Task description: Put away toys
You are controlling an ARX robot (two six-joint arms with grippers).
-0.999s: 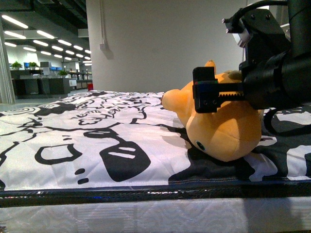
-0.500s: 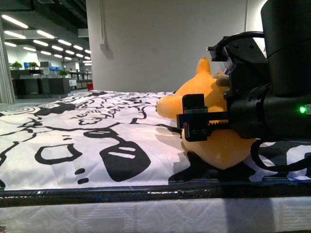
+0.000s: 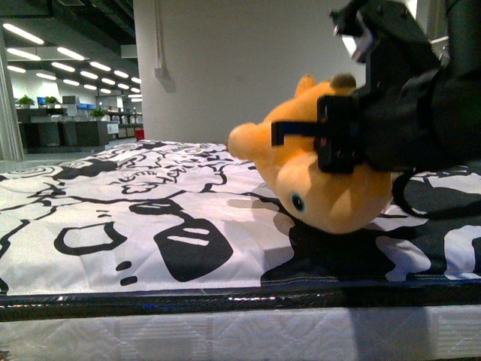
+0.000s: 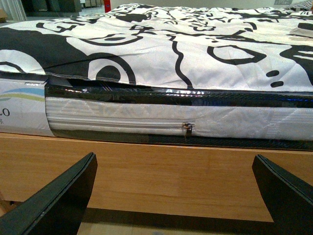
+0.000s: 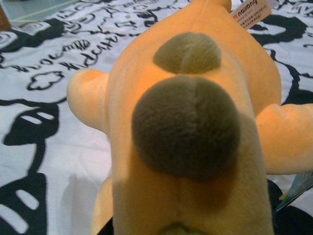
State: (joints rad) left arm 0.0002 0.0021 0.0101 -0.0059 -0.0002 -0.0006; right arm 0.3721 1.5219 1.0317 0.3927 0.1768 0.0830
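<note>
The plush toy [image 3: 319, 188], yellow-orange and plump, hangs upside down over the right part of the bed, its eye facing me. My right gripper [image 3: 334, 143] is shut on its body, with the black arm reaching in from the right. In the right wrist view the plush toy [image 5: 190, 103] fills the frame, showing two brown round patches and a paper tag [image 5: 250, 11]; the fingers are hidden under it. My left gripper [image 4: 176, 196] is open and holds nothing. It sits low in front of the bed's side.
A black-and-white patterned quilt [image 3: 150, 210] covers the mattress [image 4: 146, 120], which rests on a wooden bed frame [image 4: 161, 176]. A white wall [image 3: 255, 68] stands behind the bed, and an open office stretches off at the far left.
My right arm dipped, then rose with the plush toy in its grip. The toy's head now sits higher and further left, with its shadow on the quilt below.
</note>
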